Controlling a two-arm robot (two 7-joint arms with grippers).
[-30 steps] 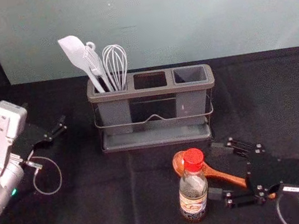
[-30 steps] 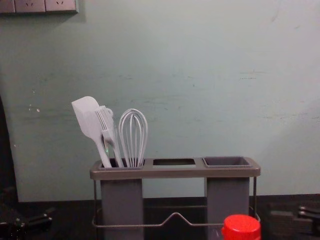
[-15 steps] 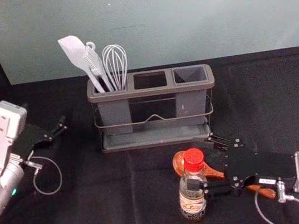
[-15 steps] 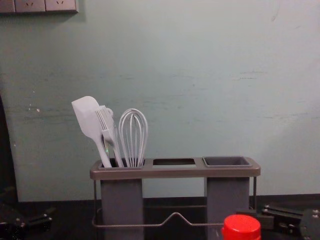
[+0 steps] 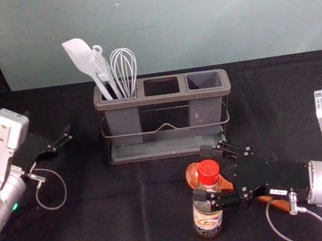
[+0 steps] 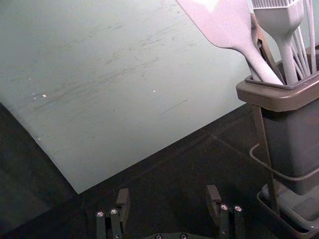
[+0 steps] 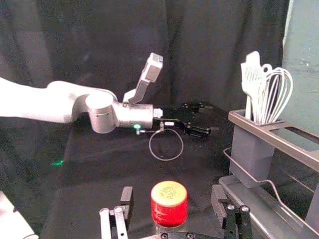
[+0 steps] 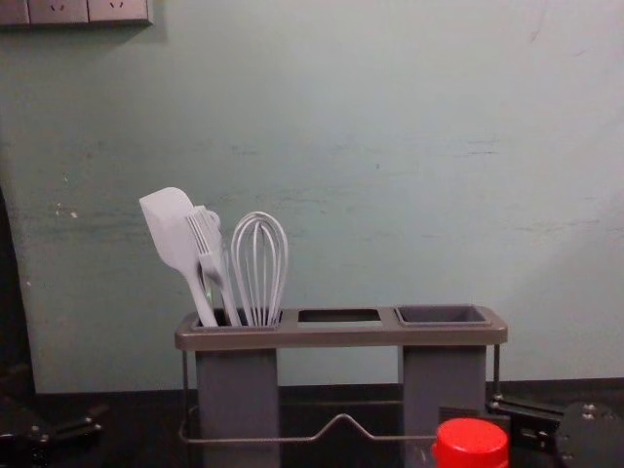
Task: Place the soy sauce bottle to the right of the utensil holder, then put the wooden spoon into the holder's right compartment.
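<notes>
**R gripper [image 5: 207,173] round bottle [image 5: 207,219], jaws apart, no contact seen**

Head view, clock dirs: utensil holder [image 5: 159,99] sits at 11 to 12 o'clock of bottle, far-side finger of R gripper near its tray [image 5: 153,150]; can't tell if touching. Dark cloth [image 5: 103,220] spreads wide at 9 o'clock, most room that way. Wooden spoon [image 5: 192,175] lies just beside bottle, bowl at 11, handle running twd 4, partly under R gripper.

Bottle's upright in front of holder. R wrist view: red cap [image 7: 169,204] btwn the jaws, a gap either side, nearer the middle than either finger. Near-side finger overlaps bottle in head view.

R arm reaches in from 4 o'clock, gripper low, approx level, pointing twd 10. L gripper [image 5: 46,122] parked at 9 o'clock of holder, jaws apart, pointing twd 2. Spatula [image 5: 82,54] & whisk [image 5: 124,65] stand in holder's L compartment.
</notes>
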